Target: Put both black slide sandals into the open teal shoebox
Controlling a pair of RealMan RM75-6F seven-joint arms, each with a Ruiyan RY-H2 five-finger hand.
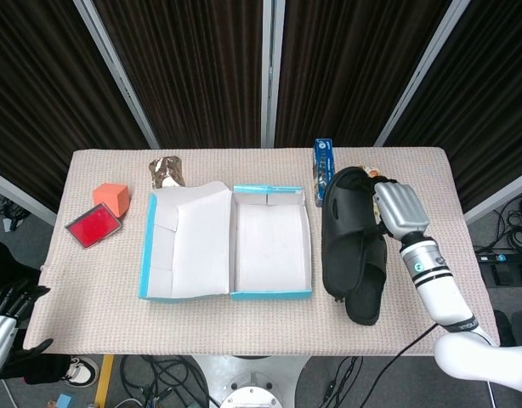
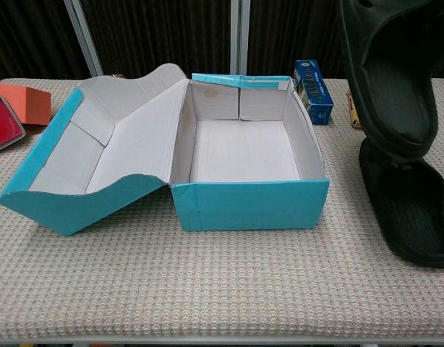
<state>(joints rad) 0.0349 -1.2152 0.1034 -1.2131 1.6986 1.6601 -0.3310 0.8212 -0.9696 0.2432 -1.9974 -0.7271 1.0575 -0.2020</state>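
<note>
Your right hand (image 1: 400,206) gripped one black sandal (image 1: 350,231), lifted above its mate (image 1: 367,296) on the table (image 1: 431,280), right of the empty teal shoebox (image 1: 269,242). First carry under way; next, swing left and lower. Left hand (image 1: 4,306) hung idle, fingers apart.

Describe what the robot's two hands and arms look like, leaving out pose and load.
The right hand has a silver-grey back and dark fingers, on a white forearm with black bands and a small green ring mark. The left hand, at the frame's edge, shows black fingers and a silver-grey back.
</note>
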